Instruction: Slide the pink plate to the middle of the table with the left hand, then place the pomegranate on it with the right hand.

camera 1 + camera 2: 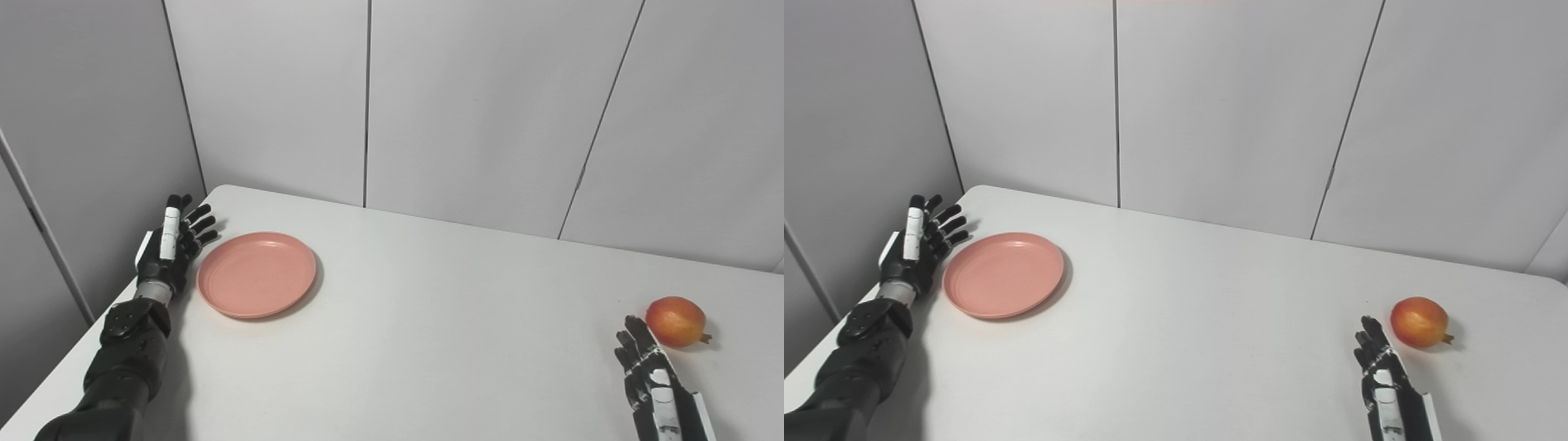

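We look down on a white table (429,343) set into a corner of pale grey wall panels (478,104), its surface running from the far left corner to the near right edge. Our left arm (122,361), black and jointed, comes up along the table's left edge. The pink plate (256,274) lies flat near that far left corner, well apart from the table's middle, and carries nothing. Our left hand (168,248) stands edge-on just beside the plate's left rim, fingers (202,223) straight and spread wide, holding nothing; whether it touches the rim we cannot tell. At the near right, our right hand (1387,380) rises from the bottom edge with its fingers (1369,340) extended and slightly apart, gripping nothing. The pomegranate (1420,322), red shading to orange, rests on the table just beyond and to the right of those fingertips, its small crown pointing right, close to the hand but apart from it.
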### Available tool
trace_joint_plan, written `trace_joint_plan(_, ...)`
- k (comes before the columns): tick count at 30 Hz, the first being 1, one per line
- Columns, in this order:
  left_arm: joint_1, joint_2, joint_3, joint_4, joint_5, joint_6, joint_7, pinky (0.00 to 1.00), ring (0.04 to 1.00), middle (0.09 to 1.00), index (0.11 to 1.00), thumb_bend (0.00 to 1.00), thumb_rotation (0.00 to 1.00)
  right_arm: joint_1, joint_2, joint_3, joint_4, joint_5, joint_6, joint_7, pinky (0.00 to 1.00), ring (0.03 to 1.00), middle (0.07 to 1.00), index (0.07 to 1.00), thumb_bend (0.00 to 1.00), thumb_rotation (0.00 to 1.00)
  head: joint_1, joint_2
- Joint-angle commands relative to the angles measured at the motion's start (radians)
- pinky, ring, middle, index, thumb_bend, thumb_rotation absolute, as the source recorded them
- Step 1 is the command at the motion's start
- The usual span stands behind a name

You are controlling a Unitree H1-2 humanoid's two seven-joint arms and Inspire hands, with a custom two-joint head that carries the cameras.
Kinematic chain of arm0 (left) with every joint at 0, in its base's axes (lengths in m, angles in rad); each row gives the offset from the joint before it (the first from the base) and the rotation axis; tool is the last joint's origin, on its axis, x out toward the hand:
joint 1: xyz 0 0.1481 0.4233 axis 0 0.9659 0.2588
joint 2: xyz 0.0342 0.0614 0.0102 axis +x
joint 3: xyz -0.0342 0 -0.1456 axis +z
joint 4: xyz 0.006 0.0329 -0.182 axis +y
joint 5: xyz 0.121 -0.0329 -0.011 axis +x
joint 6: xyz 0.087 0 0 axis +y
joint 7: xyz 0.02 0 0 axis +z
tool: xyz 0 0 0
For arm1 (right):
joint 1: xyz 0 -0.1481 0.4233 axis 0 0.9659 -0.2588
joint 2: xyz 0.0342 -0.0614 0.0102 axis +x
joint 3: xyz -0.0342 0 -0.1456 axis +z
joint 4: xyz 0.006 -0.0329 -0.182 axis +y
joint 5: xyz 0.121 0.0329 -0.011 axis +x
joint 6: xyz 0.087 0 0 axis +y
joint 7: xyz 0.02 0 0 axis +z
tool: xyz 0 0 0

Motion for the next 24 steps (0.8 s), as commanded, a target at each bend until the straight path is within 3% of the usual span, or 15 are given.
trace_joint_plan(1, -0.041, 0.003, -0.011, -0.067, -0.001, -0.004, -0.031, 0.8, 0.868, 0.893, 0.966, 1.0, 0.93, 0.074, 0.002, -0.003, 0.058, -0.006, 0.005, 0.0, 1.0, 0.968, 0.964, 0.897, 0.76, 0.85, 0.0, 0.001)
trace_joint_plan(5, -0.015, -0.02, -0.023, -0.136, 0.002, 0.034, -0.03, 0.87, 0.919, 0.946, 0.998, 0.97, 0.99, 0.075, 0.004, -0.003, 0.058, -0.011, 0.003, -0.004, 1.0, 0.965, 0.959, 0.889, 0.77, 0.85, -0.002, 0.002)
trace_joint_plan(10, 0.01, -0.039, -0.031, -0.198, 0.007, 0.086, -0.004, 0.86, 0.91, 0.939, 0.992, 0.98, 0.99, 0.076, 0.003, 0.001, 0.057, -0.01, 0.005, -0.005, 1.0, 0.964, 0.959, 0.892, 0.79, 0.84, -0.004, 0.004)
trace_joint_plan(24, 0.031, -0.052, -0.044, -0.192, -0.001, 0.068, -0.044, 0.83, 0.91, 0.924, 0.989, 0.99, 0.92, 0.074, 0.006, 0.001, 0.055, -0.007, 0.009, -0.007, 1.0, 0.959, 0.96, 0.897, 0.8, 0.84, -0.01, 0.012)
